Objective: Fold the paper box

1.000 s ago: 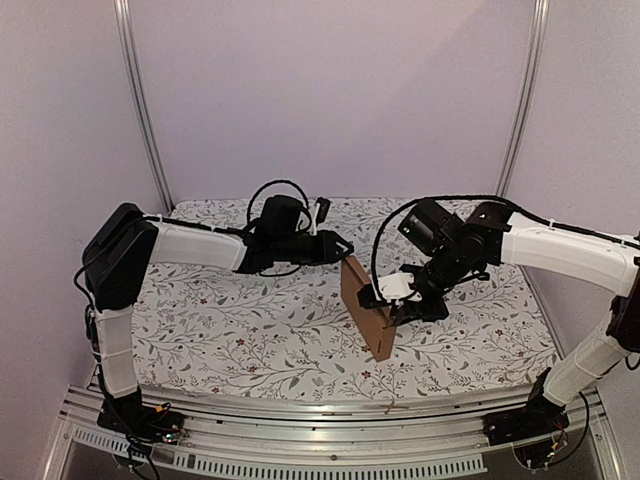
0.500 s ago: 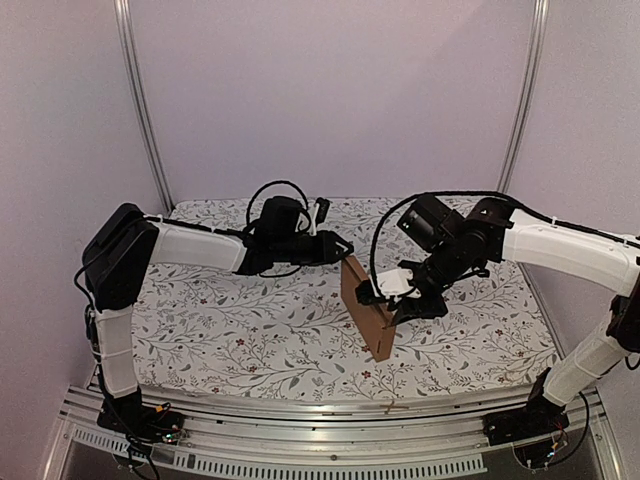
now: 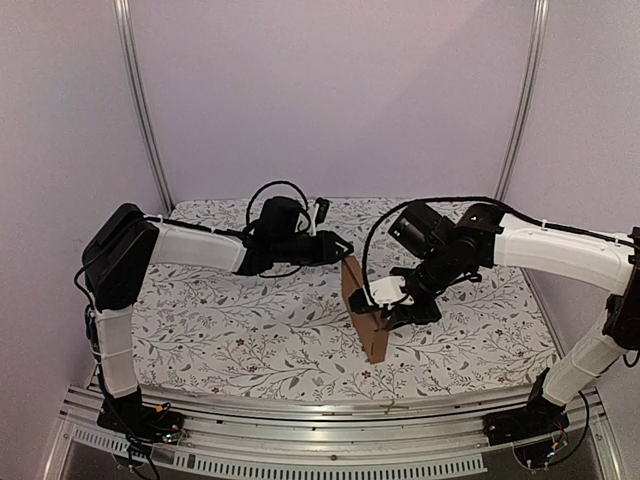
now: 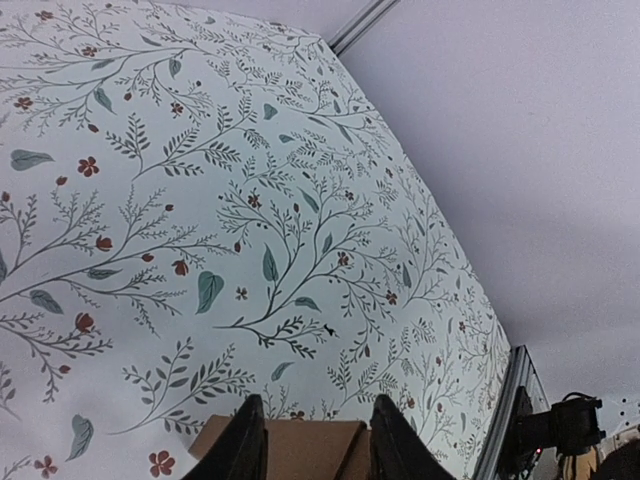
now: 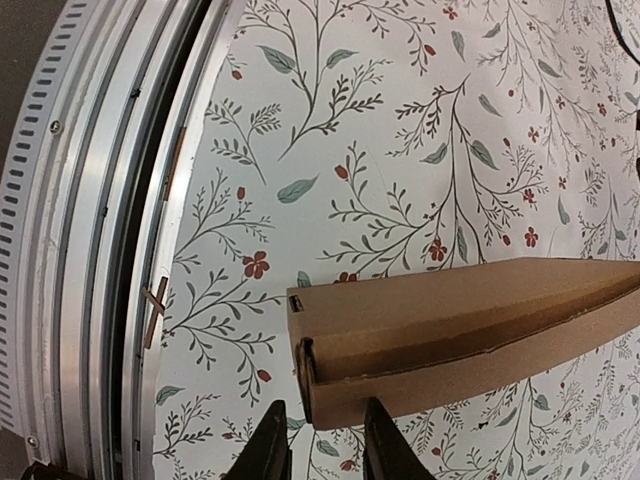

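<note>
Top external: paper box (image 3: 372,335) stands between left gripper (image 3: 343,250) and right gripper (image 3: 386,305).

We see a table w/ metal front rail (image 3: 300,410), covered by floral cloth (image 3: 230,330). The paper box (image 3: 356,300) stands on edge on the cloth. Small brown scrap (image 3: 390,407) on the rail, nr box's near end.

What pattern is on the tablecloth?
Tablecloth: white, teal leafy sprigs, small red flowers; best in left wrist view.
</note>
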`<action>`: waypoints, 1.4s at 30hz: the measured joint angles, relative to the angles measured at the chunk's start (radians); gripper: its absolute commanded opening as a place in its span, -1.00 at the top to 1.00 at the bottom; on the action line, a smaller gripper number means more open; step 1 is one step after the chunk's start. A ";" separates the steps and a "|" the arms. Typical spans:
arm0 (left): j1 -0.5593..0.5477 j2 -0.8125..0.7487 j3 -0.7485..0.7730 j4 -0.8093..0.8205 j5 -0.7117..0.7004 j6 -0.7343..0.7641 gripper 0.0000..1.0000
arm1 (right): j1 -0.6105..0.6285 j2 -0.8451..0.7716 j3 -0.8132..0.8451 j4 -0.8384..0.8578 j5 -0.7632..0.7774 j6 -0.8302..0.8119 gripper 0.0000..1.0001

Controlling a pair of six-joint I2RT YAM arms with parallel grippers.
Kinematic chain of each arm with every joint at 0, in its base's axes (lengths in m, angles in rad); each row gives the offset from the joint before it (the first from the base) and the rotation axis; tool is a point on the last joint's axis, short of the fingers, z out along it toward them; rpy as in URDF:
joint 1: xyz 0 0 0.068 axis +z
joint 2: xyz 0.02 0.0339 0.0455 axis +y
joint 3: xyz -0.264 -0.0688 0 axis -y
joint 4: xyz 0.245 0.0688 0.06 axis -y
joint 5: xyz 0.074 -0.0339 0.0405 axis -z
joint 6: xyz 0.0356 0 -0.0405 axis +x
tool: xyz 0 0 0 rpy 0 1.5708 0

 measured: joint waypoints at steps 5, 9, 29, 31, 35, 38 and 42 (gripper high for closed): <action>0.001 0.000 -0.012 0.018 0.000 -0.007 0.29 | 0.000 0.053 -0.028 0.016 0.001 -0.007 0.58; 0.002 0.000 -0.023 0.038 0.002 -0.014 0.29 | 0.001 0.082 -0.032 0.021 0.001 -0.006 0.58; 0.005 0.000 -0.048 0.085 0.007 -0.023 0.29 | 0.003 0.039 0.079 0.003 -0.096 0.047 0.71; 0.005 0.000 -0.050 0.089 0.010 -0.024 0.29 | 0.003 0.061 0.089 0.009 -0.102 0.054 0.72; 0.006 0.000 -0.051 0.090 0.014 -0.025 0.29 | 0.004 0.091 0.109 0.031 -0.110 0.061 0.74; 0.008 0.000 -0.051 0.091 0.017 -0.025 0.29 | 0.004 0.134 0.111 0.046 -0.110 0.061 0.76; 0.010 0.000 -0.053 0.090 0.018 -0.025 0.29 | 0.004 0.204 0.090 0.056 -0.104 0.052 0.77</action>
